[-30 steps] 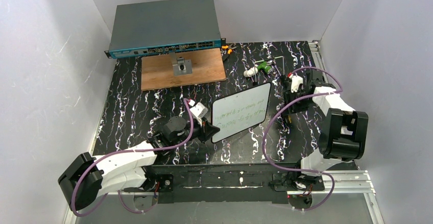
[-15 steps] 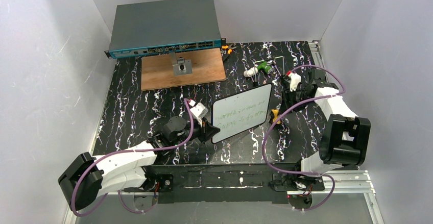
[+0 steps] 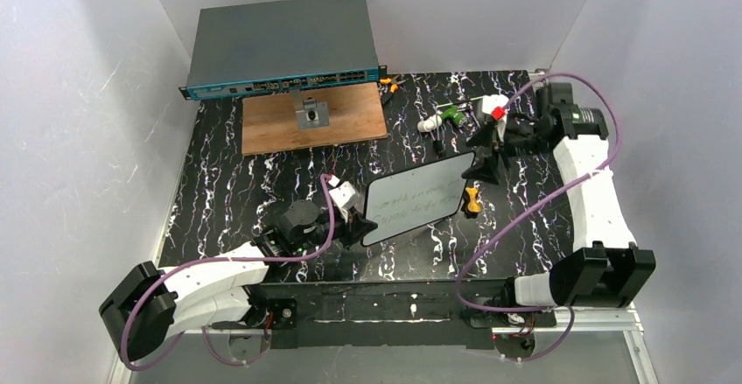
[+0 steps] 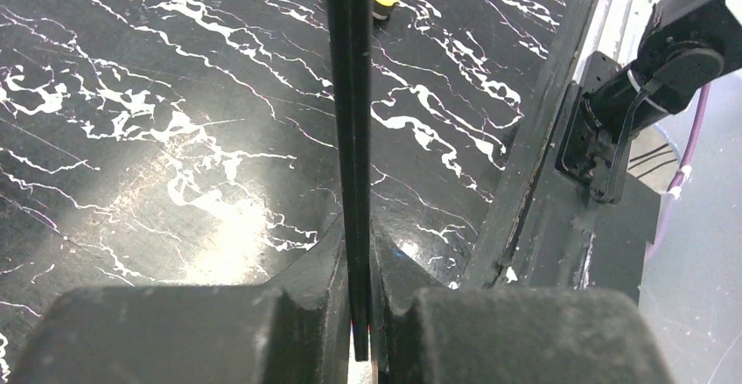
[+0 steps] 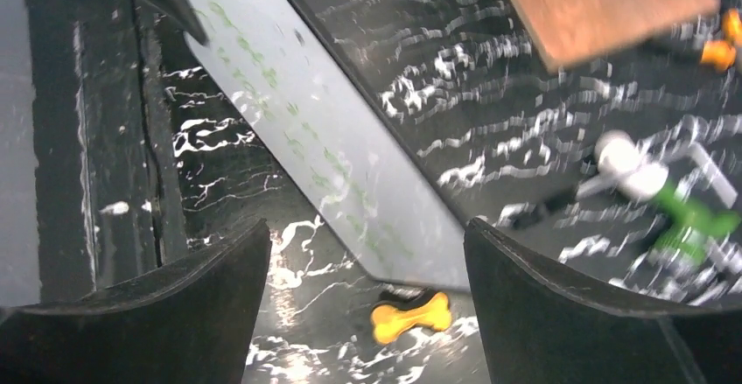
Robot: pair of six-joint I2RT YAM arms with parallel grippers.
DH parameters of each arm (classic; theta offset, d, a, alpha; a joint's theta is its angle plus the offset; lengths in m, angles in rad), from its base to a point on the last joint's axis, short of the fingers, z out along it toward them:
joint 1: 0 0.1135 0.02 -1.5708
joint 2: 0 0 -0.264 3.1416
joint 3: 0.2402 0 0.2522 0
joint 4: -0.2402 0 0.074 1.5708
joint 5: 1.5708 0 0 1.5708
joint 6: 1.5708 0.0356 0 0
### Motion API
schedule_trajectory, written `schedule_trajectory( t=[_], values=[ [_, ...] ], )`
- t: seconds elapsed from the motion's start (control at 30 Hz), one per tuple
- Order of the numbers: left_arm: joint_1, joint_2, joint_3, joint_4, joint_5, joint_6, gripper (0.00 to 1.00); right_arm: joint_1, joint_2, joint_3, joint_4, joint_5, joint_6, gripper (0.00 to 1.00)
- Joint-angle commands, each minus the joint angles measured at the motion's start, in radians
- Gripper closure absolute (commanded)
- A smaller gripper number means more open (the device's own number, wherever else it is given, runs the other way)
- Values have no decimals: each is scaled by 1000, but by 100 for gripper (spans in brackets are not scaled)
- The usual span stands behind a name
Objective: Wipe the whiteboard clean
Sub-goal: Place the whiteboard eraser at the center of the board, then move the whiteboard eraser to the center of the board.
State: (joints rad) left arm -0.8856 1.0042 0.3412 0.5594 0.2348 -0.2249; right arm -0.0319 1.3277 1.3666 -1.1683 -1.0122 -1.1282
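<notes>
The whiteboard (image 3: pixel 416 196) is near the middle of the table (image 3: pixel 229 193), a little toward the right edge and nearer the near edge than the far one. Faint green lines of writing run across its face. The left gripper (image 3: pixel 358 226) is pinched on the whiteboard's near-left corner. In the left wrist view the whiteboard (image 4: pixel 350 95) runs edge-on as a thin dark strip, clamped between the two pads of that gripper (image 4: pixel 359 266). I cannot tell whether its far end rests on the table or is lifted.

The right gripper (image 3: pixel 484 164) hangs above the whiteboard's far-right corner with its fingers spread wide and nothing between them. In its own wrist view, the right gripper (image 5: pixel 366 244) frames the whiteboard (image 5: pixel 332 165) and a small yellow bone-shaped piece (image 5: pixel 411 316). That piece (image 3: pixel 472 199) lies on the table just beside the whiteboard's right edge.

Toward the far edge lie a wooden board (image 3: pixel 350 120) with a small metal part (image 3: pixel 311 115) on it, a grey network switch (image 3: pixel 280 43) behind it, and a green and white object (image 3: pixel 444 118) to the right.
</notes>
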Motion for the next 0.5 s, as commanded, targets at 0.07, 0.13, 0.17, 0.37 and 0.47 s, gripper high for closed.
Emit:
schedule_trajectory(
  t=[0.07,0.13,0.17,0.37,0.47],
  values=[
    [-1,8,27,1,73,90,100,214,140,293,-240,32,-154,14],
    [-2,11,33,-2,76,87,100,266,185,335,-240,67,-127,16],
    [-2,13,33,-1,77,86,100,284,208,344,-238,85,-116,17],
    [-1,20,40,-3,84,81,100,360,309,362,-285,162,-99,36],
    [-1,25,40,4,84,81,100,386,312,324,-264,198,-87,44]
  ],
)
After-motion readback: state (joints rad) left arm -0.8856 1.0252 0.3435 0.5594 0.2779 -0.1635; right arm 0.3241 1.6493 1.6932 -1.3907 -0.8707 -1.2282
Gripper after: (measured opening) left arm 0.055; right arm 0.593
